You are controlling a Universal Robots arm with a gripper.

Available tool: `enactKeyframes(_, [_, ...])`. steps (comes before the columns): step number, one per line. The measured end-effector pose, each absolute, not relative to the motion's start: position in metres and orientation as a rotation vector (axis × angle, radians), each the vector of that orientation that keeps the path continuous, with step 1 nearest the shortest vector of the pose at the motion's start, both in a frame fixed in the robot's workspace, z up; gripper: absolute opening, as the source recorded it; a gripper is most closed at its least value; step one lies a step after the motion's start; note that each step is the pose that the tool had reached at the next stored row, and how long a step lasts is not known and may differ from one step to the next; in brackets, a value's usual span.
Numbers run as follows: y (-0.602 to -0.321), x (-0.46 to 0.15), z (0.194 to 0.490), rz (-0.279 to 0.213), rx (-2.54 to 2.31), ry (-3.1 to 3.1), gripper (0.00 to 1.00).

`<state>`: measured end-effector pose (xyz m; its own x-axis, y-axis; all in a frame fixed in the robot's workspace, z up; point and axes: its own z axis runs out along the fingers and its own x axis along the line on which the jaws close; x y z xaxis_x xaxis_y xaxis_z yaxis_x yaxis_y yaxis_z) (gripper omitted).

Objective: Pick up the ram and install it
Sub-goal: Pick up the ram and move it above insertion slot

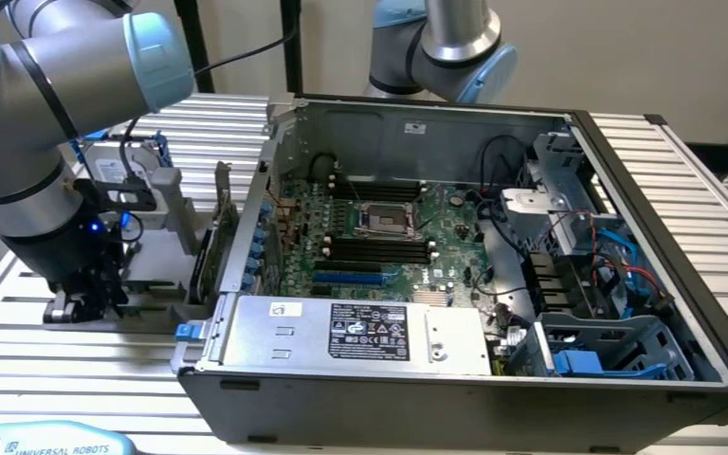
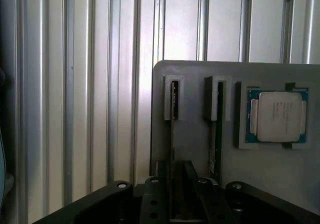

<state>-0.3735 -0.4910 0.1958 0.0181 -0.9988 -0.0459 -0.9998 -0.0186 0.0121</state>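
The black tool (image 2: pixel 174 176) is part open around the thin long green ram stick (image 2: pixel 173 129), which is standing in 1 slot of the flat grey holder (image 2: pixel 192 149) on the silver ribbed counter (image 2: pixel 100 84).

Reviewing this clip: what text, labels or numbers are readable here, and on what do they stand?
"UNIVERSAL ROBOTS": on the teal part at the exterior view's lower left.
Power supply label: print too small to read.
Processor markings: too blurred to read.
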Motion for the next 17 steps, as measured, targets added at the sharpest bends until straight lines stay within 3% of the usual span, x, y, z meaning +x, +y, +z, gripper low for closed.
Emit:
enactKeyframes(5, [-0.491, -0.3738, 0.1959, 0.064, -2.225, 2.184, 0.27])
enactKeyframes(7, [-0.491, -0.3738, 0.1959, 0.064, -2.224, 2.184, 0.25])
enactKeyframes(8, [-0.4909, -0.3738, 0.1958, 0.064, -2.224, 2.184, 0.18])
enactKeyframes(17, [-0.491, -0.3738, 0.1958, 0.065, -2.224, 2.184, 0.13])
